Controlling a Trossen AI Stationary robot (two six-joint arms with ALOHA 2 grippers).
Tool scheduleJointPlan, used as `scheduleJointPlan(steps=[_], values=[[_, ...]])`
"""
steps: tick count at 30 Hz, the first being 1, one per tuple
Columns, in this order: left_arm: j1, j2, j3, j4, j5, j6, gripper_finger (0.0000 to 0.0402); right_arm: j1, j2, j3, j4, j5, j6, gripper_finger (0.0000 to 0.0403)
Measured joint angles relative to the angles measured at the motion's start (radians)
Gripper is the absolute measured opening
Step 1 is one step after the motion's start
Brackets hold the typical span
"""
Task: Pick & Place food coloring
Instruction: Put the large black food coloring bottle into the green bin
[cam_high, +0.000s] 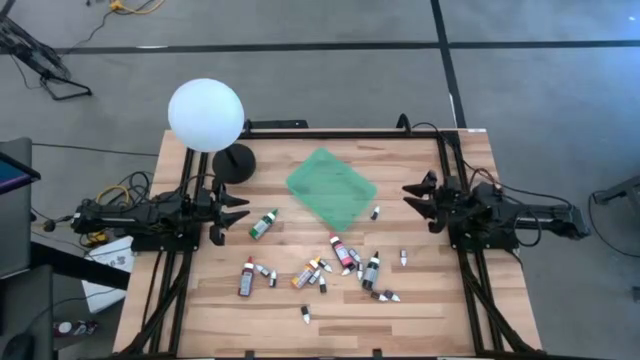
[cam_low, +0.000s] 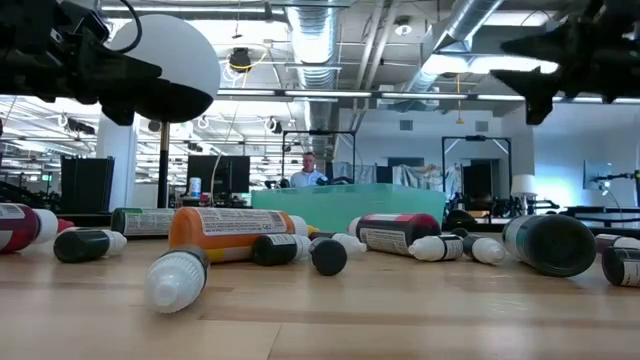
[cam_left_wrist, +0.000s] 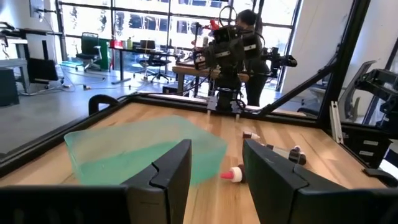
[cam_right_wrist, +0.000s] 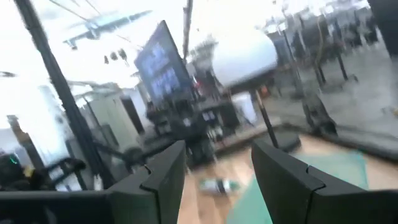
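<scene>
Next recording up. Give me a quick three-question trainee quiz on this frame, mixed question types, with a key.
1. True or false: some food coloring bottles already lie inside the green tray.
2. Multiple choice: the green-capped bottle lies nearest to A) the left gripper, B) the right gripper, C) the white globe lamp.
3. Fill in: both grippers hang with fingers ____ and nothing held.

Key:
1. False; the tray holds nothing, and the bottles lie on the table, mostly on its near side.
2. A.
3. open.
</scene>
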Motion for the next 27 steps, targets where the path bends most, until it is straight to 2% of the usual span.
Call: scheduleJointPlan(steps=[5, 8, 16, 22, 27], values=[[0.0, 0.0, 0.0, 0.024, -0.022, 0.01, 0.0138, 0.011, 0.011, 0.055, 0.026, -0.028, -0.057, 0.0178], [0.0, 0.002, 0.0, 0.094, -0.059, 0.046, 0.0138, 0.029, 0.057, 0.095, 0.043, -0.029, -0.129, 0.0177], [0.0, 0.003, 0.0, 0.245, -0.099, 0.18, 0.0138, 0.061, 0.366, 0.281, 0.026, -0.027, -0.165, 0.0172], [0.0, 0.003, 0.0, 0.226, -0.097, 0.196, 0.0138, 0.076, 0.681, 0.523, -0.2, -0.024, -0.161, 0.0163], [0.0, 0.003, 0.0, 0.17, -0.096, 0.185, 0.0138, 0.075, 0.92, 0.753, -0.477, 0.03, -0.002, 0.0151]])
